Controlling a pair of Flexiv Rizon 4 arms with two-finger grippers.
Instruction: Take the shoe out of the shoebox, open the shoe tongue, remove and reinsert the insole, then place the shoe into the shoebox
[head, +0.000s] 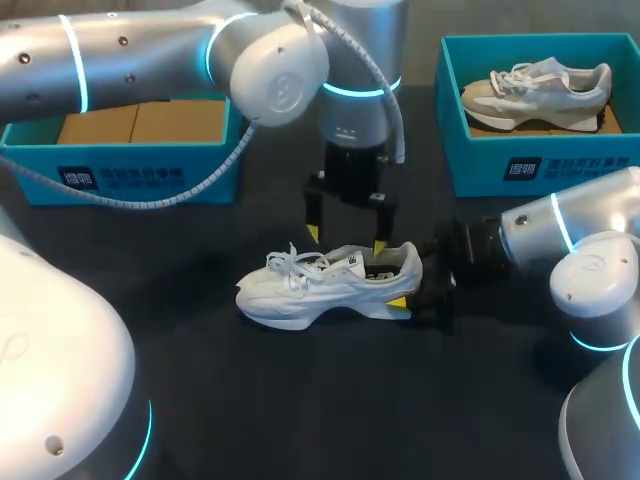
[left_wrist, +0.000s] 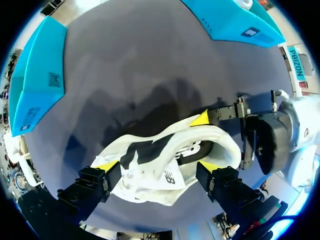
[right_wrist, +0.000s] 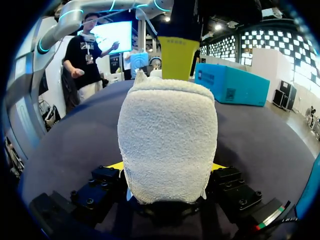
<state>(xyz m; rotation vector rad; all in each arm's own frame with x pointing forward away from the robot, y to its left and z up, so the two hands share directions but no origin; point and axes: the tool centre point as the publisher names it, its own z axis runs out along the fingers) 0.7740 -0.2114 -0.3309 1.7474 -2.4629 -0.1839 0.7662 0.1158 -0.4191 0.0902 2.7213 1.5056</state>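
Dark table (head: 250, 400), white shoe (head: 320, 285) upright mid-table, toe toward L-arm side. R gripper (head: 418, 292) clamps the heel from both sides. L gripper (head: 346, 238) hangs over the collar, jaws wide, tongue (left_wrist: 150, 180) between them. Teal shoebox (head: 130, 175) back L; 2nd box (head: 520, 165) w/ grey shoe (head: 535, 90) back R.

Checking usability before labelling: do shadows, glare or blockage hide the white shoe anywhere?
Head view: white shoe evenly lit, pale glare on the left arm only. Left wrist view: arm shadows darken the table beyond the shoe, which is readable at the left gripper. Right wrist view: the heel, held in the right gripper, fills the middle and hides the rest.
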